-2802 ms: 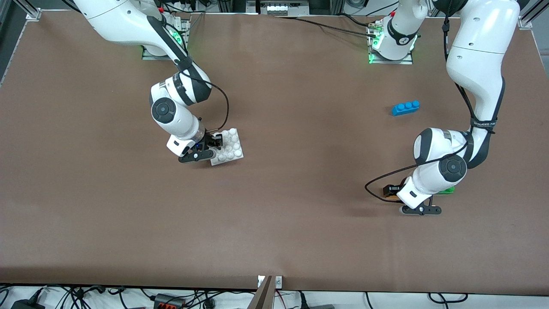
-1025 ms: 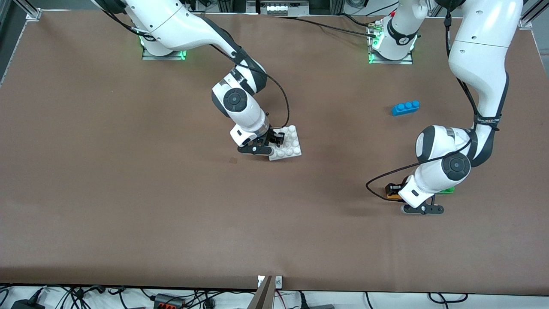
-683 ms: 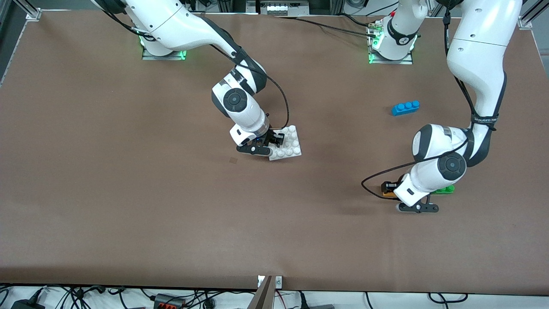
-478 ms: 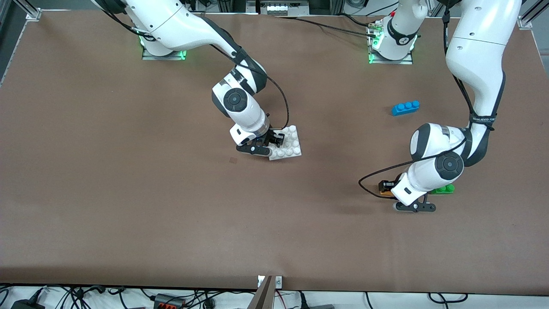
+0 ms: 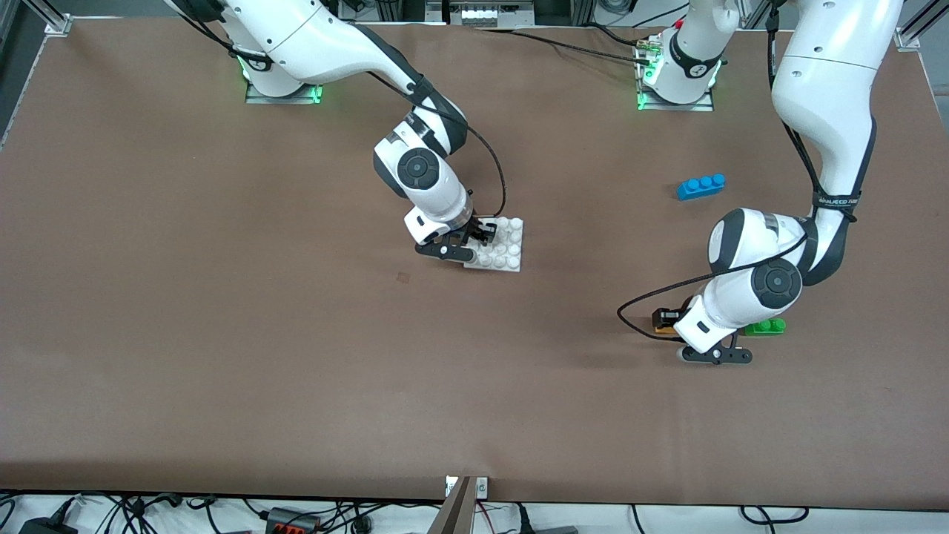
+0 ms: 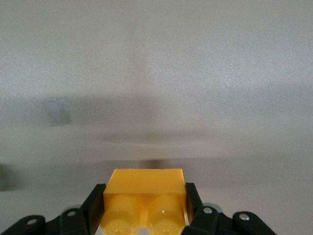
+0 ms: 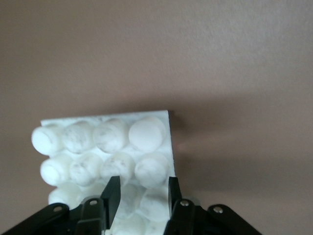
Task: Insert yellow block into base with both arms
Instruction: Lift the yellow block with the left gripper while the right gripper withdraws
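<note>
Holding the block (image 6: 145,192) in the left gripper (image 5: 665,323) at the frame's lower right, you've the base (image 5: 506,248) — pinched by the right gripper (image 5: 477,236) — well apart toward centre, up-left — carry it there.

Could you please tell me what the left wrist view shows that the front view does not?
Only the left wrist view shows the yellow block plainly: two studs, clamped between the left gripper fingers. Only the front view shows the blue brick, the green brick, and the right gripper holding the base. Both show the brown table.
</note>
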`<act>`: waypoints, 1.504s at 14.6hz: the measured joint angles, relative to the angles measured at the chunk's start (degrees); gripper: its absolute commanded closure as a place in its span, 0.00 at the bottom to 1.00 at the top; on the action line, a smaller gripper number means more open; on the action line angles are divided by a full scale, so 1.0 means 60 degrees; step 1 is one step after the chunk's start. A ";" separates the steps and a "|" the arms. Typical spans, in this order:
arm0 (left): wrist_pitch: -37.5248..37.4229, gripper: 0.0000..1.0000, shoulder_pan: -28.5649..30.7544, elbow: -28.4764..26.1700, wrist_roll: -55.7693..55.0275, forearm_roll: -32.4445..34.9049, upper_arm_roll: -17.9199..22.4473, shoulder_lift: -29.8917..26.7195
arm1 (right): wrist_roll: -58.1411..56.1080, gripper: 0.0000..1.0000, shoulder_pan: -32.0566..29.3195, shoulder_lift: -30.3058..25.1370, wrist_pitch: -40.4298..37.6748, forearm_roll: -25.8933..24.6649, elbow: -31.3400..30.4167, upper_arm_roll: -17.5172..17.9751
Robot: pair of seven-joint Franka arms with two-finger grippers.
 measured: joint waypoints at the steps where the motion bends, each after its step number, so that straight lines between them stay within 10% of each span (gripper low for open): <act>1: -0.0026 0.30 0.0003 0.0001 -0.0001 0.0000 0.0000 -0.0025 | 0.0001 0.44 0.0000 -0.0003 -0.0005 -0.0014 0.0021 -0.0005; 6: -0.0150 0.30 0.0039 0.0005 -0.0002 0.0000 0.0000 -0.0082 | 0.0001 0.41 -0.0162 -0.0560 -0.0563 -0.0050 0.0450 -0.0266; 10: -0.0404 0.29 0.0043 0.0012 -0.0002 0.0000 -0.0004 -0.0192 | -0.0237 0.00 -0.0749 -0.1869 -0.2785 -0.0453 0.0541 -0.0321; 22: -0.1665 0.30 0.0037 0.0055 -0.1573 -0.0001 -0.1511 -0.0676 | -0.6857 0.00 -0.4317 -0.5157 -1.0832 -0.0790 0.1638 -0.0486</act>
